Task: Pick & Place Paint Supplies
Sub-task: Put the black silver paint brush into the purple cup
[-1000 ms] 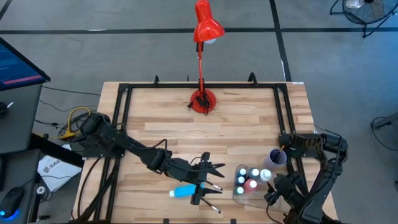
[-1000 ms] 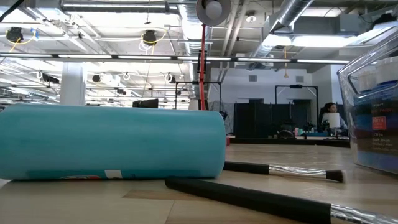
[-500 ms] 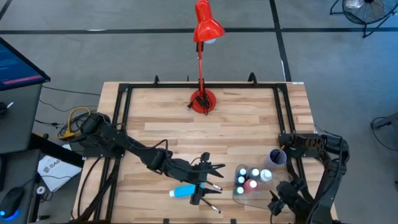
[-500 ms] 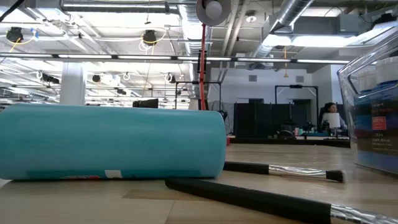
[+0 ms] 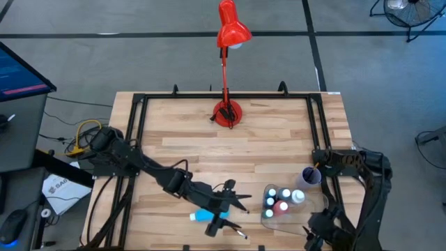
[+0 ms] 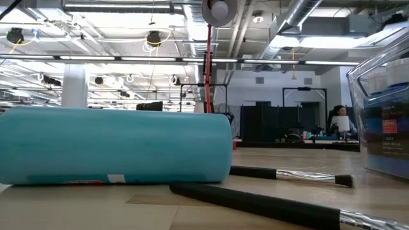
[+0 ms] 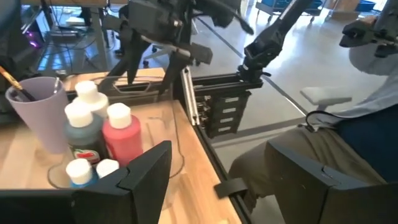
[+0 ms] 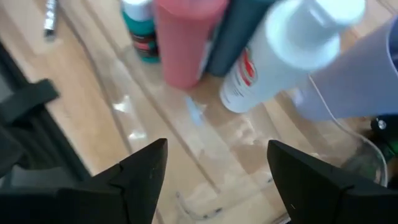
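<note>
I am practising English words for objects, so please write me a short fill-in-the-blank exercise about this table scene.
1. The lamp standing at the far edge of the table is ____ in colour.
2. The teal tube lies on its ____ on the wood.
3. The white-capped bottles stand inside a clear plastic ____.
4. The lilac cup stands ____ the tray.

Missing words: red; side; tray; beside

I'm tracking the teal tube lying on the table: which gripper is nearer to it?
The left. The left gripper, jaws open, sits right over the teal tube near the table's front edge. The right gripper is off at the front right corner, beyond the clear tray.
</note>
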